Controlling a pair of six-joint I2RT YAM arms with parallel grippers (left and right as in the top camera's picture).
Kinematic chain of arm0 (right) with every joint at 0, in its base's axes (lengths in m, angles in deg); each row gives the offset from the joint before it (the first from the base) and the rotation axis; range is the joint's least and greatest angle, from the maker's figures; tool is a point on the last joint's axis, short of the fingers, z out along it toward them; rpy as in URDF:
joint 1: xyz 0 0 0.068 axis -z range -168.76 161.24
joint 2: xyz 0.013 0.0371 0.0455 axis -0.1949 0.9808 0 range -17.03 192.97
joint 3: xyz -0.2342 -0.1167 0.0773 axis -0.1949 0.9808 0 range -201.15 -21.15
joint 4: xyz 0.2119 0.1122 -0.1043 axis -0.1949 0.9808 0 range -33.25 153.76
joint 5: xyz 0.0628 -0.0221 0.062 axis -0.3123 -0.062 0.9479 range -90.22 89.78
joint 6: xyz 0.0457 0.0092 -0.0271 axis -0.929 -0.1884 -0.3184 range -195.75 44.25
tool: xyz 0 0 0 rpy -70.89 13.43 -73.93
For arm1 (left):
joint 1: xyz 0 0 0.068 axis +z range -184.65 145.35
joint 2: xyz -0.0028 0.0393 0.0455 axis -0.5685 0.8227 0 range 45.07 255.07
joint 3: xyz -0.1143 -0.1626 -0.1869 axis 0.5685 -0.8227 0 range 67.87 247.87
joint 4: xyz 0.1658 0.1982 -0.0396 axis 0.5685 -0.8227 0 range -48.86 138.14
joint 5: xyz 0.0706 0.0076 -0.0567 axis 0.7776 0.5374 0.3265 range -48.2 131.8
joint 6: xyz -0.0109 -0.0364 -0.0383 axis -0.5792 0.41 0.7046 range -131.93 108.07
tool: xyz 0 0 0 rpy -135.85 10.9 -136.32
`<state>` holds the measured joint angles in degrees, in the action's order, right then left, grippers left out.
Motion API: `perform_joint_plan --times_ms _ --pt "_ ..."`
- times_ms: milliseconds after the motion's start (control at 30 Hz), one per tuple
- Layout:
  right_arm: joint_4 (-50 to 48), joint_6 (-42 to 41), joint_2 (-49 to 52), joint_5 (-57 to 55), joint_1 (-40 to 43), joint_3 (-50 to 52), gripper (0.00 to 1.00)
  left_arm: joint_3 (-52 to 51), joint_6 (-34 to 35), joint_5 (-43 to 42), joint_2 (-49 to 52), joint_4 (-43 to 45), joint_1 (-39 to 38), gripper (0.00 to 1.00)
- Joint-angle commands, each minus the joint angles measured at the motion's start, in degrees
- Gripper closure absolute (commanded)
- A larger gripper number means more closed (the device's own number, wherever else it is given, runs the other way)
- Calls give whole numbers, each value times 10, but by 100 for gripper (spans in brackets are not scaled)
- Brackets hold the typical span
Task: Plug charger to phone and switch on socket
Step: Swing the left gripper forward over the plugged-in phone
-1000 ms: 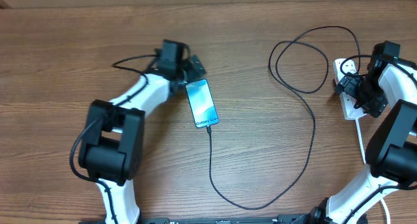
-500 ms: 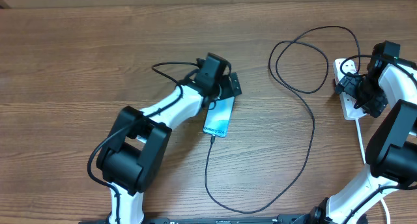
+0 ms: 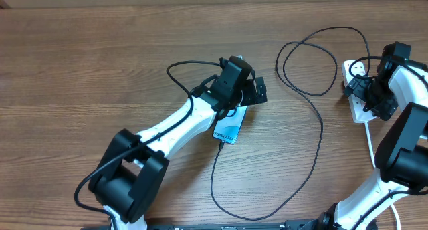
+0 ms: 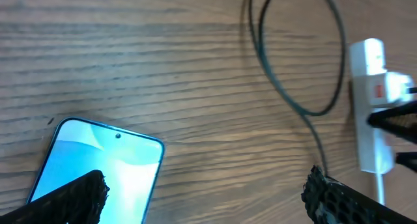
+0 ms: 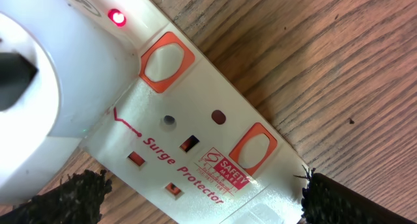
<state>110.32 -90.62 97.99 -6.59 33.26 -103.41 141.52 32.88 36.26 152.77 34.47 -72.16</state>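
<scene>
The phone (image 3: 227, 128) lies on the wooden table with its blue screen up, its top end under my left gripper (image 3: 249, 95). The charger cable (image 3: 314, 156) runs from the phone's lower end, loops across the table and reaches the socket (image 3: 356, 68) at the right edge. In the left wrist view my left gripper (image 4: 205, 198) is open, one finger over the phone (image 4: 98, 165), the other over bare wood. My right gripper (image 5: 202, 198) is open and straddles the socket (image 5: 195, 146). A white adapter (image 5: 45, 100) sits in the socket, and a red light (image 5: 117, 17) glows.
Two orange-red switches (image 5: 166, 61) show on the strip beside the outlets. The strip's thick white cord (image 3: 370, 143) runs toward the front right. The cable loop (image 4: 287, 87) and the strip (image 4: 368, 107) also show in the left wrist view.
My left arm has swung to the right, and the phone has slid right and turned with it. The right arm has not moved.
</scene>
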Motion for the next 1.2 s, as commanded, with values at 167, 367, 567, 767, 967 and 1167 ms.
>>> perform_joint_plan --times_ms 167,367,567,767,967,1167 --pt "-4 3 -10 0 -3 3 0 -3 0 -2 -49 2 -1 0" --pt "-4 3 -10 0 -3 3 0 -3 0 -2 -77 2 0 0" --pt "-4 3 -10 0 -3 3 0 -3 0 -2 -99 2 0 0" --pt "-4 3 -10 0 -3 3 0 -3 -4 36 -110 -1 0 0" --pt "-4 3 -10 0 -3 3 0 -3 -7 90 -116 -79 0 0" --pt "-4 3 -10 0 -3 3 0 -3 -7 92 -129 -177 1 0"
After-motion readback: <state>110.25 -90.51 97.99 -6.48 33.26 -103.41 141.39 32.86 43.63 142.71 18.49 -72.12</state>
